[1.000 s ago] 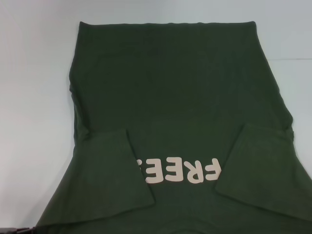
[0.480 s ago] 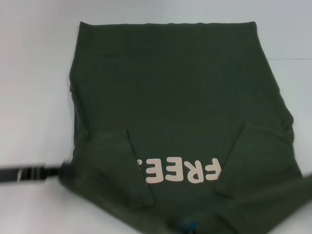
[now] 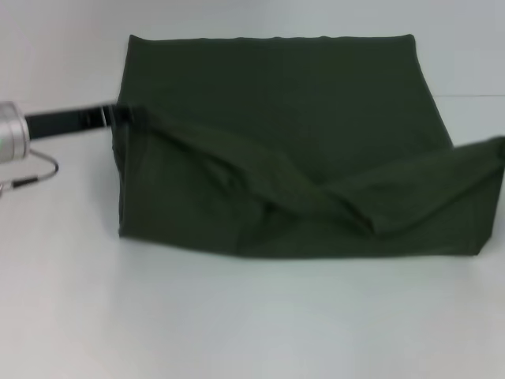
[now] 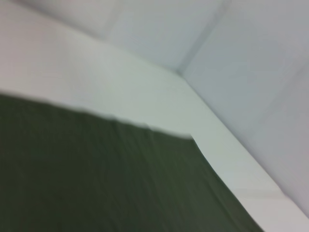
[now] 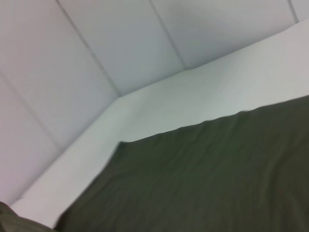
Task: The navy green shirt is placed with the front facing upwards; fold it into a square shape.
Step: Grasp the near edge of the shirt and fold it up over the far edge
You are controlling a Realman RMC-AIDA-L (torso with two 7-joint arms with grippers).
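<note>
The navy green shirt [image 3: 276, 103] lies on the white table with its near half lifted and doubled over toward the far hem. The "FREE" letters and the collar label are hidden under the fold. My left gripper [image 3: 125, 117] is at the shirt's left edge, shut on a raised corner of cloth that stretches from it in a taut ridge. The opposite corner [image 3: 493, 150] is held up at the picture's right edge; my right gripper is outside the head view. The shirt also shows in the left wrist view [image 4: 96, 183] and the right wrist view [image 5: 203, 179].
The white table [image 3: 237, 316] shows bare in front of the fold and to the left of the shirt. A cable loop [image 3: 35, 170] hangs under my left arm. Pale wall panels [image 4: 241, 58] rise behind the table's far edge.
The near half of the shirt has been lifted and carried toward the far hem, covering the letters and folded sleeves. My left arm has moved farther away with the corner.
</note>
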